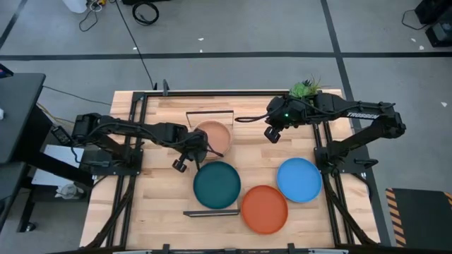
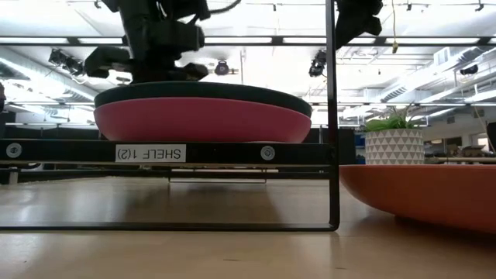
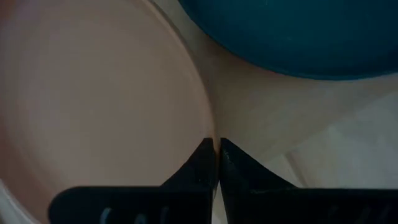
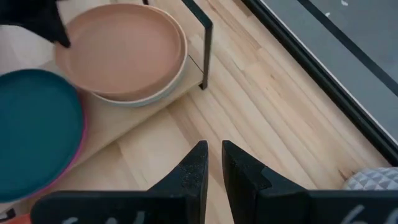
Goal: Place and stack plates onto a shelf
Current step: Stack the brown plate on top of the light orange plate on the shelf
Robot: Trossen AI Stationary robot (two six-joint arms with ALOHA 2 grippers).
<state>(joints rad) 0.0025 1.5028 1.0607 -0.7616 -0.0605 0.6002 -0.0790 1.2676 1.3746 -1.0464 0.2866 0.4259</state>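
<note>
The terracotta plate (image 1: 215, 136) lies in a pale peach plate (image 4: 155, 96) at the far end of the shelf (image 4: 143, 124). My left gripper (image 1: 203, 148) is shut on the terracotta plate's near rim. A dark teal plate (image 1: 217, 185) rests on a magenta plate (image 2: 201, 120) at the shelf's near end. The red-orange plate (image 1: 265, 209) and the bright blue plate (image 1: 299, 179) lie flat on the table right of the shelf. My right gripper (image 1: 272, 135) hovers part open over bare wood right of the shelf's far end, touching nothing. The other plates are out of view. My left gripper (image 3: 216, 149) pinches the terracotta plate's rim (image 3: 211, 127) on the side facing the dark teal plate (image 3: 292, 31), one finger inside the plate and one outside. The fingers come from above, slanting in from the table's left. The plate sits tilted in the pale peach plate.
A potted plant (image 1: 305, 89) stands at the table's far right, behind my right arm. The shelf's black frame (image 4: 205, 43) rises at its far end. Bare tabletop (image 4: 267, 93) lies between the shelf and the right arm's base.
</note>
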